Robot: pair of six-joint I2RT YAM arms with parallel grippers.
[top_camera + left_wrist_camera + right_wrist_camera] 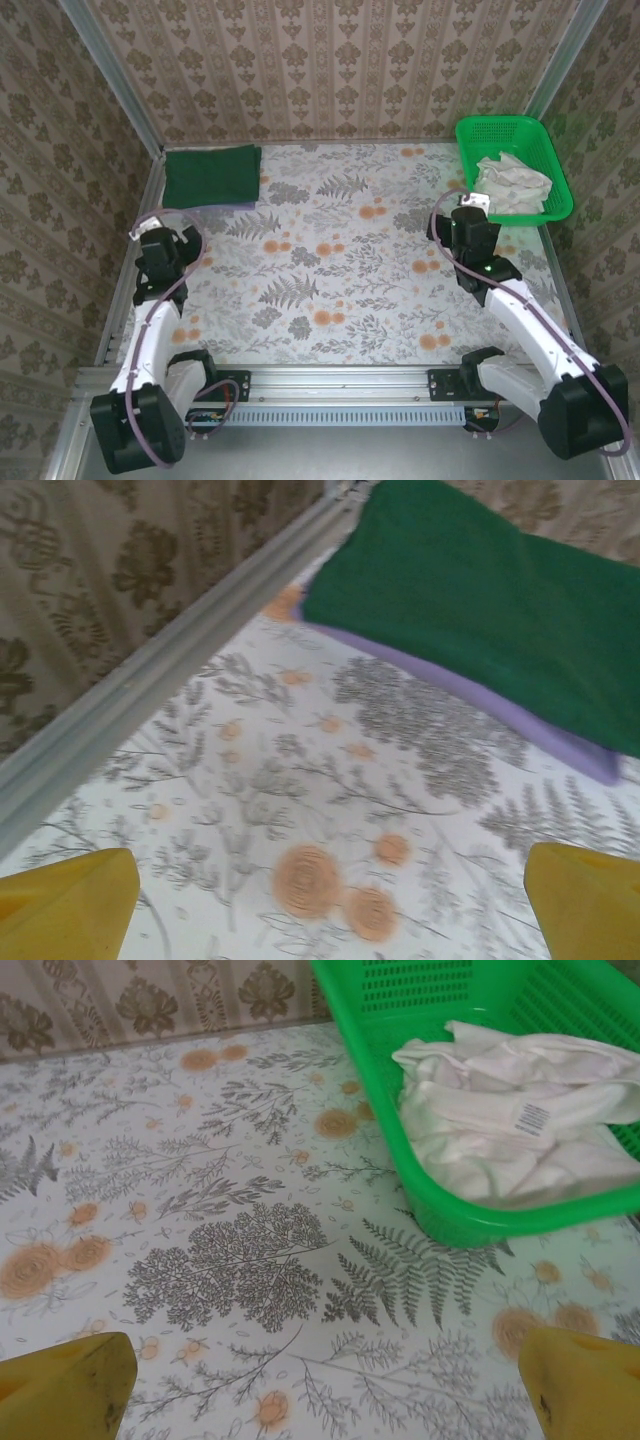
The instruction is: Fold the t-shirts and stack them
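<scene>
No legible text. Small tag (533, 1118) on white cloth (480, 1150) in basket (440, 1215): print unreadable.

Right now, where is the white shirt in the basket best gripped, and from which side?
I would pinch the white shirt at a raised crease on top, coming from above: it lies crumpled inside the basket, whose walls block a sideways approach.

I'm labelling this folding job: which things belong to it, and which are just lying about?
Job:
folded dark green t-shirt
lilac t-shirt under it

Lying about:
green basket
crumpled white cloth inside it, perhaps another shirt
</scene>
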